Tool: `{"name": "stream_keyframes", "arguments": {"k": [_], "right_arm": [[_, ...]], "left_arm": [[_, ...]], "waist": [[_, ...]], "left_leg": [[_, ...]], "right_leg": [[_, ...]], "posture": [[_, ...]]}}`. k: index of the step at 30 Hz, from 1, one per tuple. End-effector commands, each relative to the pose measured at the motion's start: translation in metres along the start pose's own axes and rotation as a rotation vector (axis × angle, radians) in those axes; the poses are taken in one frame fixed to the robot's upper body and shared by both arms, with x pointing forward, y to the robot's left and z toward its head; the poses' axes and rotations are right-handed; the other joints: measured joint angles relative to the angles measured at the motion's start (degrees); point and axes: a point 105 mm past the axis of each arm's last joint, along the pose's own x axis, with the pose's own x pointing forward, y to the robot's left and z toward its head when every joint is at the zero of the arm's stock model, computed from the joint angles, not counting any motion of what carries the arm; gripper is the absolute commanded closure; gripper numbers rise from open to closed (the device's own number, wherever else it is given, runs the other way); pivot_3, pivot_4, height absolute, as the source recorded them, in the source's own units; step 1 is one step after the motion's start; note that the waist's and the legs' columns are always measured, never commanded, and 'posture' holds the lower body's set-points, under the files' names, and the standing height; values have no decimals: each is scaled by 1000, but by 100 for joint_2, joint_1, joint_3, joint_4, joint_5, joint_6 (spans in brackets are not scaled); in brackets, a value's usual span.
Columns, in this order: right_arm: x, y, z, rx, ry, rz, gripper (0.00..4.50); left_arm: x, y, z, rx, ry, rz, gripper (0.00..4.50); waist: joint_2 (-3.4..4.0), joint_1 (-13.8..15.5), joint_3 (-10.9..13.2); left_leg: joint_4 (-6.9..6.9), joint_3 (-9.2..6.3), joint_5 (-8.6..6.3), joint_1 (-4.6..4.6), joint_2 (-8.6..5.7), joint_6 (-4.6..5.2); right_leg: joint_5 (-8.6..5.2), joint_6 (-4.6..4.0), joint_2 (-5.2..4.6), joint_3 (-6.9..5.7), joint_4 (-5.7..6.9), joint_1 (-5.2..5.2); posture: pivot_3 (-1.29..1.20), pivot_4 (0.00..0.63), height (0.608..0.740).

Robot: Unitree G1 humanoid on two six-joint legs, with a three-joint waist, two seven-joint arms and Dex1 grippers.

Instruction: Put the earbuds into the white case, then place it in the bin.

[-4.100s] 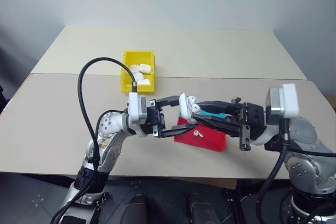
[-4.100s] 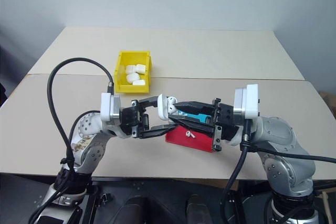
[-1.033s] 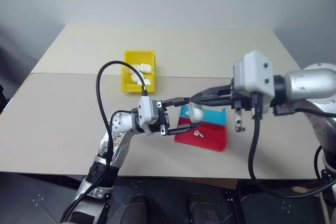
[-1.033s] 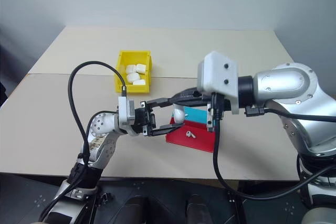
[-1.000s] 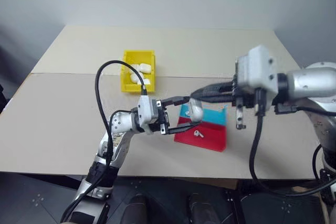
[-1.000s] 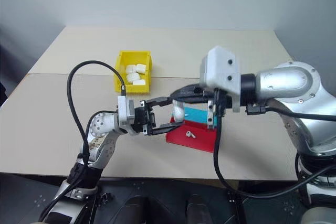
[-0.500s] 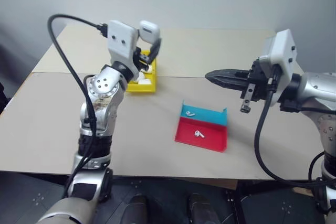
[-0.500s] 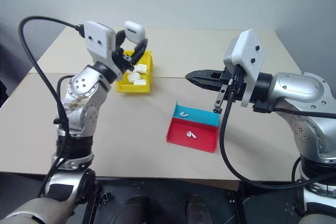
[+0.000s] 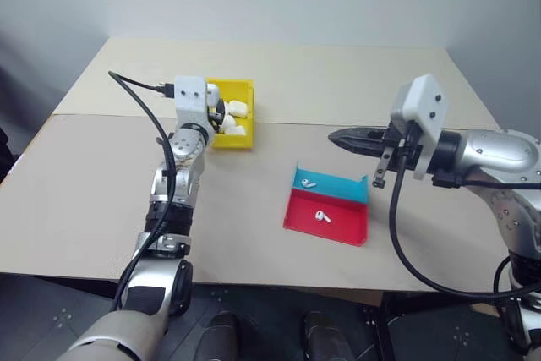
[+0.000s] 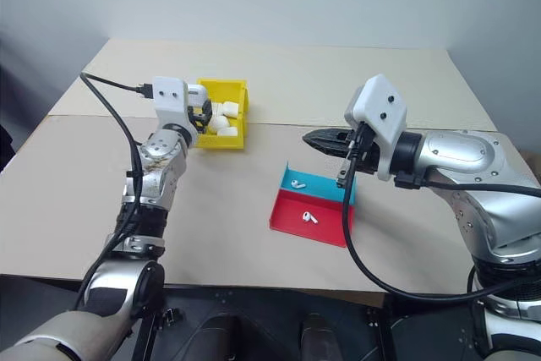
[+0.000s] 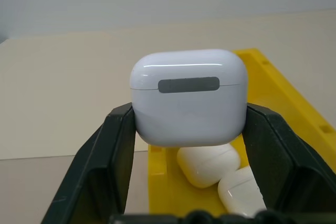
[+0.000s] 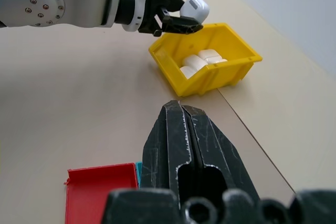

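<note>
My left gripper (image 11: 189, 113) is shut on the white case (image 11: 189, 98), a glossy rounded pebble with its lid closed. It holds the case level just above the near left corner of the yellow bin (image 11: 274, 85). The right wrist view shows the same case (image 12: 195, 7) over the bin (image 12: 210, 80). Several other white cases lie inside the bin (image 10: 228, 84). Two earbuds lie in the tray, one (image 9: 308, 183) on the blue part and one (image 9: 321, 216) on the red part. My right gripper (image 9: 336, 135) hovers shut and empty above the table, right of the bin and beyond the tray.
The flat red-and-blue tray (image 9: 342, 226) lies in the middle of the beige table, toward its front edge. A seam (image 9: 101, 116) crosses the table beneath the bin. My left arm's black cable (image 9: 139, 107) loops beside the bin.
My left arm lifted the case from over the tray, swung it left and back, and lowered it to the bin's edge. My right gripper drew back to the right and shut.
</note>
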Motion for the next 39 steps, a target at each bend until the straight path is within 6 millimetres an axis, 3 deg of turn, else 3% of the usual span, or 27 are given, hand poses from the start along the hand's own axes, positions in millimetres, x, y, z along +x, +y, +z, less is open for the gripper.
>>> {"name": "stream_keyframes", "arguments": {"k": [1,5,11,18,21,25,32,39], "right_arm": [[-5,-3,9,-52,-14,-39,4500],[-2,-3,7,-54,-6,-39,4500],[-1,0,4,-65,11,-38,4500],[-5,11,-2,-86,-9,-18,4500],[-10,16,-11,-104,-19,44,4500],[-20,8,-23,-191,10,86,4500],[-59,-13,-38,-327,84,124,4500],[-94,-17,-36,-378,141,147,4500]], "left_arm": [[6,-10,18,9,-73,-64,1159],[11,-13,18,7,-81,-82,16],[11,-13,23,21,-124,-97,16],[-12,-10,37,-121,-230,-168,16],[-41,-20,48,-53,-293,-308,16],[-77,-21,54,-12,-313,-412,16],[-143,13,54,201,-214,-586,16],[-186,40,53,255,-83,-736,16]], "waist": [[0,-3,0],[0,-12,0],[0,-21,0],[0,-22,0],[0,-43,0],[-1,-35,0],[1,-71,1],[2,-33,2]], "left_leg": [[0,0,0,1,0,0],[0,0,0,3,-1,-1],[0,0,0,1,-1,0],[-2,0,0,0,0,-1],[-1,1,0,3,0,-1],[-1,1,2,13,0,-3],[-5,6,1,22,6,-3],[-7,11,1,35,10,-3]], "right_leg": [[0,0,0,0,0,0],[0,0,1,0,3,1],[0,0,0,0,1,0],[0,0,0,0,0,0],[0,0,0,2,3,0],[0,0,-1,4,9,5],[-1,-1,2,6,4,9],[-4,-6,2,6,5,18]], "posture": [[0,150,740],[0,150,740],[0,150,740],[0,150,740],[0,150,740],[0,150,740],[0,150,740],[0,150,740]]}}
